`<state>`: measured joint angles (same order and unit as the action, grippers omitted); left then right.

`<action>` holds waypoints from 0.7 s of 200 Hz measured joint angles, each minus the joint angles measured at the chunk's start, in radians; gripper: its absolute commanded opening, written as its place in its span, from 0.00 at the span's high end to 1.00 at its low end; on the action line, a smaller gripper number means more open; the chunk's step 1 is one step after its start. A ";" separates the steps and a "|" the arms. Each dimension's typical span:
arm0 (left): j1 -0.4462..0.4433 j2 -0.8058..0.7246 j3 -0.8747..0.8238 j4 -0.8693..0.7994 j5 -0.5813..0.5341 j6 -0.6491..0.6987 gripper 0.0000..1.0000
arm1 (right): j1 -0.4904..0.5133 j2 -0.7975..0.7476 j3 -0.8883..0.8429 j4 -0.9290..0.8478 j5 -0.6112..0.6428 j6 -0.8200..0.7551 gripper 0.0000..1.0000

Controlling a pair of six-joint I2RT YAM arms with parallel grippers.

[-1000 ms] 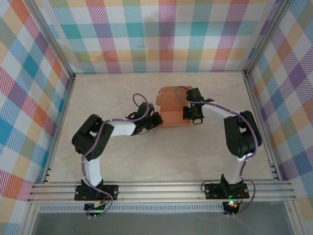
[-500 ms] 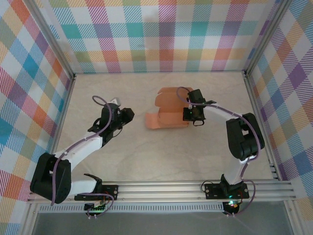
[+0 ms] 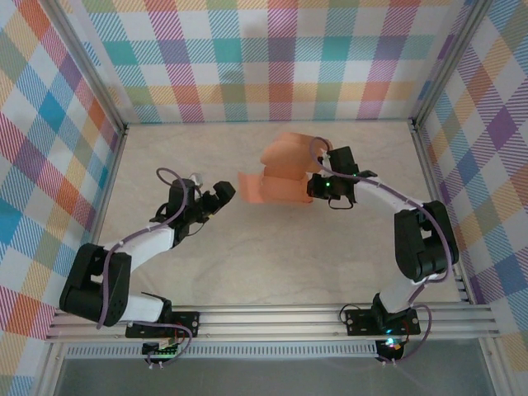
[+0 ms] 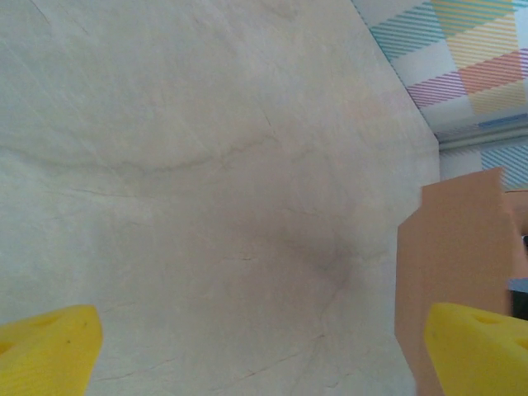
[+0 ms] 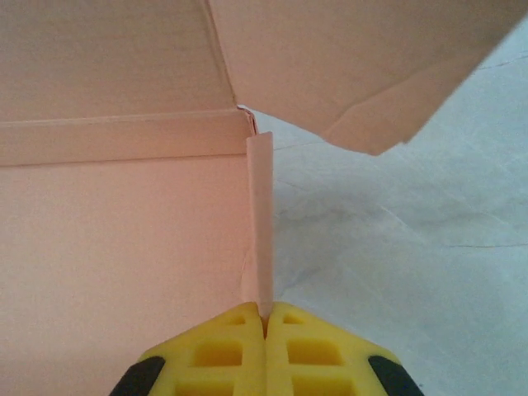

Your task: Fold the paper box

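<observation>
The right hand [image 5: 266, 318] is seen pressed together on a thin upright side wall of the paper box [image 3: 285, 180], the card being pinched between the yellow fingertips [image 5: 223, 346]. The box is gripped at its right side, in the middle of the desk [image 3: 247, 264] toward the far wall, with its lid flap open and leaning back behind the tray and a small flap jutting out to the left. The left hand [image 3: 221, 192] is spread wide with nothing held, and is placed just left of that flap, apart from it
</observation>
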<state>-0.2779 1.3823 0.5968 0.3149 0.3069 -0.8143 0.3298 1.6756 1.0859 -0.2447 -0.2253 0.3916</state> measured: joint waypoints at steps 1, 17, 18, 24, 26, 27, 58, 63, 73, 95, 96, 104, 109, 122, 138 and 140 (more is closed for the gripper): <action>0.000 0.001 0.000 0.001 0.001 -0.002 0.00 | -0.001 0.000 0.000 0.001 -0.002 0.002 1.00; 0.000 0.021 0.000 0.029 0.019 -0.018 0.00 | -0.007 -0.001 -0.006 0.016 -0.029 0.017 1.00; 0.000 0.023 0.000 0.031 0.021 -0.019 0.00 | -0.007 -0.001 -0.006 0.016 -0.031 0.018 1.00; 0.000 0.029 0.000 0.042 0.029 -0.025 0.00 | -0.010 -0.001 -0.007 0.020 -0.040 0.022 1.00; 0.000 0.029 0.000 0.043 0.031 -0.025 0.00 | -0.010 -0.001 -0.007 0.020 -0.041 0.023 1.00; 0.000 0.030 0.000 0.044 0.033 -0.025 0.00 | -0.010 -0.002 -0.007 0.020 -0.042 0.023 1.00; -0.016 0.055 0.014 0.060 0.075 -0.026 0.00 | -0.010 -0.005 -0.007 0.024 -0.058 0.035 1.00; -0.021 0.058 0.019 0.061 0.080 -0.026 0.00 | -0.010 -0.005 -0.007 0.024 -0.058 0.035 1.00; -0.034 0.066 0.031 0.063 0.092 -0.025 0.00 | -0.010 -0.006 -0.007 0.024 -0.061 0.037 1.00; -0.061 0.083 0.060 0.078 0.113 -0.023 0.00 | -0.010 -0.009 -0.007 0.024 -0.063 0.039 1.00; -0.061 0.083 0.060 0.078 0.113 -0.023 0.00 | -0.010 -0.009 -0.007 0.024 -0.063 0.039 1.00; -0.068 0.092 0.071 0.083 0.117 -0.023 0.01 | -0.010 -0.010 -0.007 0.024 -0.064 0.039 1.00; -0.070 0.097 0.077 0.085 0.121 -0.023 0.01 | -0.010 -0.010 -0.007 0.024 -0.063 0.038 1.00; -0.078 0.105 0.088 0.088 0.123 -0.023 0.02 | -0.010 -0.010 -0.007 0.023 -0.062 0.038 1.00; -0.087 0.110 0.096 0.088 0.123 -0.023 0.04 | -0.010 -0.010 -0.007 0.018 -0.054 0.036 1.00; -0.088 0.111 0.097 0.088 0.123 -0.023 0.05 | -0.010 -0.010 -0.007 0.018 -0.053 0.035 1.00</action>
<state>-0.3660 1.4929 0.6933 0.4030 0.4301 -0.8371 0.3195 1.6653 1.0790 -0.2264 -0.2779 0.4267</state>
